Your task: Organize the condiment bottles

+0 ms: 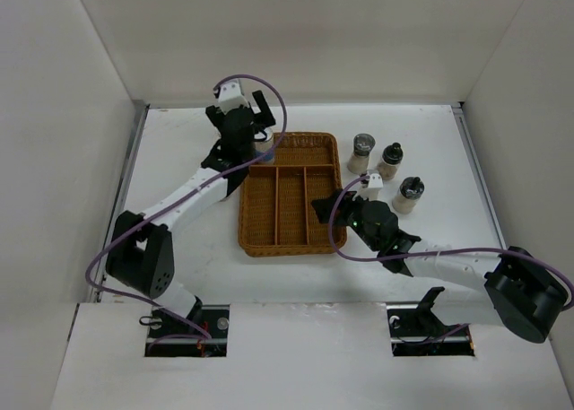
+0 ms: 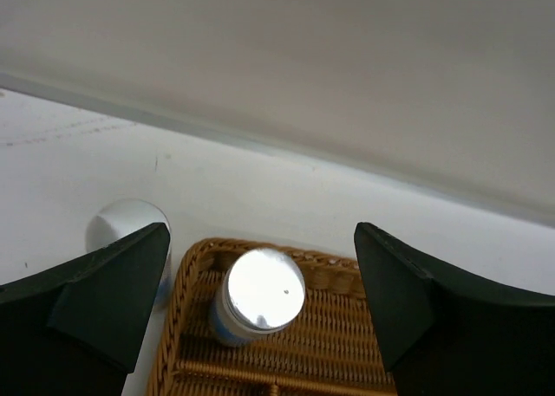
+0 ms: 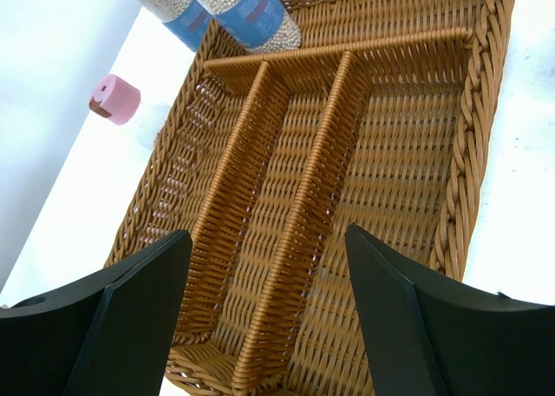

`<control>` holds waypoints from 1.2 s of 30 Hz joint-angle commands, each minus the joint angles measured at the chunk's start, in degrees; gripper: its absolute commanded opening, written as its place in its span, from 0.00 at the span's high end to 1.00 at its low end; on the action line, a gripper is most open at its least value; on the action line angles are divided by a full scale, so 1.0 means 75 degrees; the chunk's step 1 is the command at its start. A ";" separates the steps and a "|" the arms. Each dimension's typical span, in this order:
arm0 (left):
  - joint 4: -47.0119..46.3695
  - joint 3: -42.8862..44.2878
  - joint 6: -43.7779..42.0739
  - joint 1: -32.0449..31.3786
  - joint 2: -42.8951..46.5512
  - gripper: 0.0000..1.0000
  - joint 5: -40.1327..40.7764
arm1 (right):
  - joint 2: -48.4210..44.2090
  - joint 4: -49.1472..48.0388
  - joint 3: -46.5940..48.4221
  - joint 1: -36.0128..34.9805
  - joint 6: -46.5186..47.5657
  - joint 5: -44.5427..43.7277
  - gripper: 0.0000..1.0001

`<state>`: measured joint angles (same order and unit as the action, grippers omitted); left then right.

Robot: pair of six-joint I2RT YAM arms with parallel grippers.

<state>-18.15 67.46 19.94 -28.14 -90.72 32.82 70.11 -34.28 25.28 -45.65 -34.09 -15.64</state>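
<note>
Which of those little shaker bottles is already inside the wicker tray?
The silver-capped, blue-labelled jar in the wicker tray's end compartment, below the left pincer. Its silver-capped twin stands just outside the rim; three dark-capped jars stand on the table.

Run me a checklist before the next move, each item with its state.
1. Left claw clear of the silver-capped jar: ok, fingers apart on both sides.
2. That jar upright in the wicker tray, far compartment: ok.
3. Right claw empty: ok, open above the tray.
4. Second silver-capped jar in the tray: not ok, on the table by the far left corner.
5. Three jars right of the tray upright: ok.
6. Jar under the pink cap upright: cannot tell.
</note>
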 commanded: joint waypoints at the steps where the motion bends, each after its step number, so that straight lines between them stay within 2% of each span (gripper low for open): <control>1: 0.0320 -0.0077 0.0316 0.0370 0.0459 0.12 -0.0004 | 0.0016 -0.0293 0.0133 0.0069 0.0033 -0.0013 0.22; 6: 0.1726 0.0531 0.0598 0.1073 0.0062 0.12 -0.0518 | 0.0109 -0.0281 0.0157 0.0069 -0.0025 0.0011 0.21; 9: 0.1998 0.0708 0.0564 0.1320 -0.0278 0.15 -0.0626 | 0.0039 -0.0210 0.0192 0.0057 0.0057 -0.0059 0.21; 18: 0.1987 0.1106 0.0528 0.1649 -0.1134 0.16 -0.1340 | 0.0191 -0.0199 0.0239 0.0057 0.0021 0.0034 0.21; 23: 0.2150 0.1504 0.0493 0.1777 -0.1579 0.17 -0.1341 | 0.0191 -0.0222 0.0239 0.0034 0.0057 0.0034 0.20; 30: 0.2221 0.1599 0.0458 0.1895 -0.1943 0.37 -0.1153 | 0.0156 -0.0187 0.0239 0.0034 0.0045 0.0046 0.20; 36: 0.2221 0.1400 0.0481 0.1907 -0.1932 0.35 -0.1212 | 0.0250 -0.0187 0.0274 0.0034 0.0068 0.0046 0.20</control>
<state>-0.64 77.43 23.62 -14.13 -105.93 23.55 71.44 -33.85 25.39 -45.43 -34.04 -15.62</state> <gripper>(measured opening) 0.648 0.798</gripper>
